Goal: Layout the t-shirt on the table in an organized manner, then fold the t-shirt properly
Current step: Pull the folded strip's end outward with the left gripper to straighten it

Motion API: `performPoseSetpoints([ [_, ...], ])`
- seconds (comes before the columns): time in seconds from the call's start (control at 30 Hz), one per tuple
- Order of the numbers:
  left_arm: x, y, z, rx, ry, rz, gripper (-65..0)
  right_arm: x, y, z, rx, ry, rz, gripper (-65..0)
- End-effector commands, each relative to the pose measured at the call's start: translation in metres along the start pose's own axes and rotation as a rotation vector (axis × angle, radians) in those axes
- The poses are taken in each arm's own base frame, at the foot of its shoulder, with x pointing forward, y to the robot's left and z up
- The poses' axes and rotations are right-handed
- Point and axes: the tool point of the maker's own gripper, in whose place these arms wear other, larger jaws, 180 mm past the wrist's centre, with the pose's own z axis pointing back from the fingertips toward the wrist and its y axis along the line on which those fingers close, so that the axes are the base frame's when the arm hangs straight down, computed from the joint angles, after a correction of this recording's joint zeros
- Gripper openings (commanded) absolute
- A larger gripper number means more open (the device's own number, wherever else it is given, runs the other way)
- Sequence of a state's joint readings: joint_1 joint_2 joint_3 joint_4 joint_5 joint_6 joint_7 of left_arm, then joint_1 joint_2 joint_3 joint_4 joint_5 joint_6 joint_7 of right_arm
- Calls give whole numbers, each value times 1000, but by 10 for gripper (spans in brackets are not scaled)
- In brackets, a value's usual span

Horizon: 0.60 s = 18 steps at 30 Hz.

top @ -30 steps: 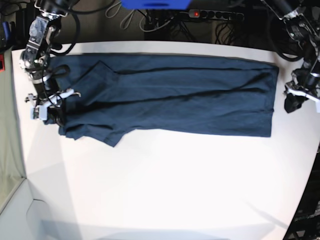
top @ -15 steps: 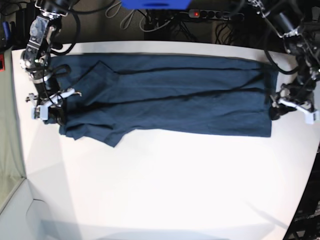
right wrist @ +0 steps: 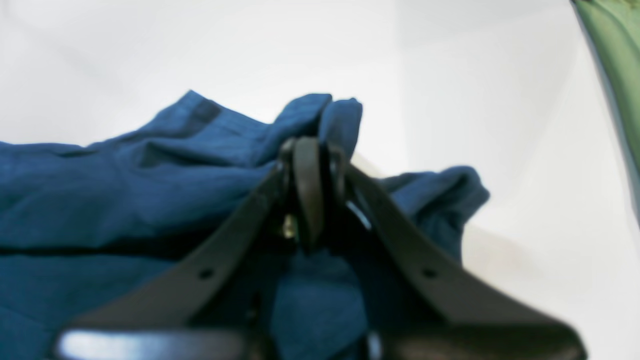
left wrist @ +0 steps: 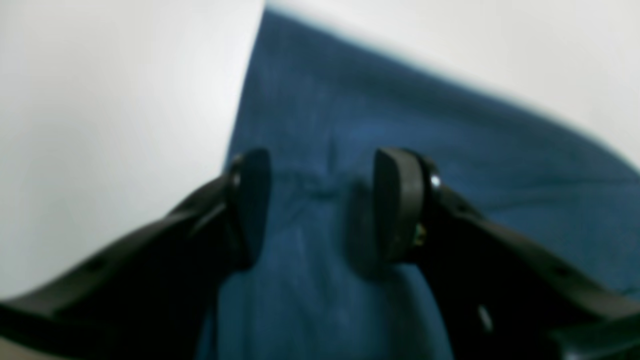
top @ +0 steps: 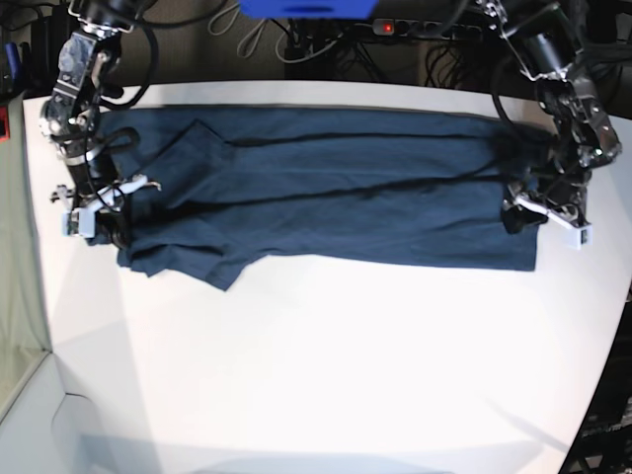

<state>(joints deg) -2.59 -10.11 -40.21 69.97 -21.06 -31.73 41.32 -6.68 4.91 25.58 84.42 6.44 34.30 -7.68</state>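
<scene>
Right pincer point(right wrist: 310, 165) pinches plain t-shirt point(top: 336, 188); no label legible.

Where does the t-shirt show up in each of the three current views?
Base: the t-shirt spans the table's far half, left to right.
Left wrist: fills centre and right, under the left tool.
Right wrist: left and centre, bunched at the right tool.
Shared landmark: the white table.

A power strip point(top: 415, 29) with a red light — cables point(top: 296, 44) beside it — lies behind.
</scene>
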Motion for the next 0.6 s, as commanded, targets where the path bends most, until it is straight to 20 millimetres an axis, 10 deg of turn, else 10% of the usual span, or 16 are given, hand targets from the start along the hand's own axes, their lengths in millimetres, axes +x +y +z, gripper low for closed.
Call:
performPoseSetpoints([
  [0.0,21,2,2,-4,-53,-12,-330,18,-2,-1,7,-60,10,-650],
  [0.33,13,6,0,-2,-27,-1,-338,18,-2,-1,7,-61,8,-650],
  [0.57,16,5,-1,-4,-33,-2,-592,19,-2,-1,7,-63,10,-650],
])
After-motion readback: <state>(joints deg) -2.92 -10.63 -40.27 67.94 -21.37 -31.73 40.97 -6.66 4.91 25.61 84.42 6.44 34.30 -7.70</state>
